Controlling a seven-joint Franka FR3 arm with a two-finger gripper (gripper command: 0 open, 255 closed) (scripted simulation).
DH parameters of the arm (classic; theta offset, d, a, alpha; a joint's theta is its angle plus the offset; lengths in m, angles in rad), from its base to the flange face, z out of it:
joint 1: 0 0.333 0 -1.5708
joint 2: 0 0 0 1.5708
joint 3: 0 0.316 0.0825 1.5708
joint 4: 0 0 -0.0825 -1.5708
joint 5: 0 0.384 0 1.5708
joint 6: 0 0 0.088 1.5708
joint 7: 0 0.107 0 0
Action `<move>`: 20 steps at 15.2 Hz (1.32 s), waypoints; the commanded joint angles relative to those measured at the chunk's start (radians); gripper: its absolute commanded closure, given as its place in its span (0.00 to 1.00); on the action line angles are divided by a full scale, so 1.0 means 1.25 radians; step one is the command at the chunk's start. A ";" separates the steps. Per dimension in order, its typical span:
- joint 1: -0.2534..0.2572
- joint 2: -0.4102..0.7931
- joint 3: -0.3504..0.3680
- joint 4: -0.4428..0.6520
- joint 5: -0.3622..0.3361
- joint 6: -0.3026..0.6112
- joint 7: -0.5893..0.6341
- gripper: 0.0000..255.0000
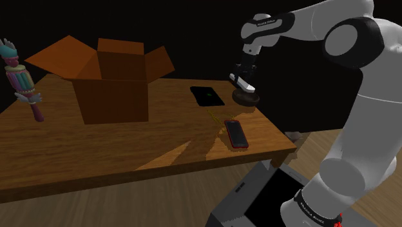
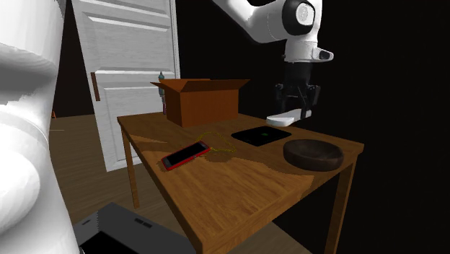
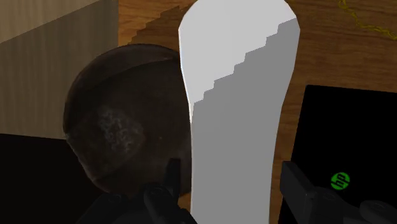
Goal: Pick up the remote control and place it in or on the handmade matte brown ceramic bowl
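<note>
The gripper (image 3: 232, 184) is closed on the white remote control (image 3: 238, 95). Its two black fingers (image 3: 168, 181) press the remote's long sides, one on each side, about as wide apart as the remote. The remote hangs in the air above the wooden table (image 2: 238, 180) and touches nothing else. It is close above the edge of the dark brown bowl (image 2: 312, 154), between the bowl and a flat black device (image 2: 261, 135) with a green logo.

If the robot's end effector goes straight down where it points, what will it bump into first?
Probably the brown bowl, at its rim. The end effector points down, clasping the white remote, and the bowl sits just beside that line. Depth is unclear, so it could meet the table instead.
</note>
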 commanded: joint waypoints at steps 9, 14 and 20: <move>-0.070 0.042 -0.033 0.018 0.018 0.020 -0.109 1.00; -0.070 0.054 -0.032 -0.018 0.022 0.068 -0.112 1.00; -0.071 0.074 -0.030 -0.054 0.028 0.124 -0.116 1.00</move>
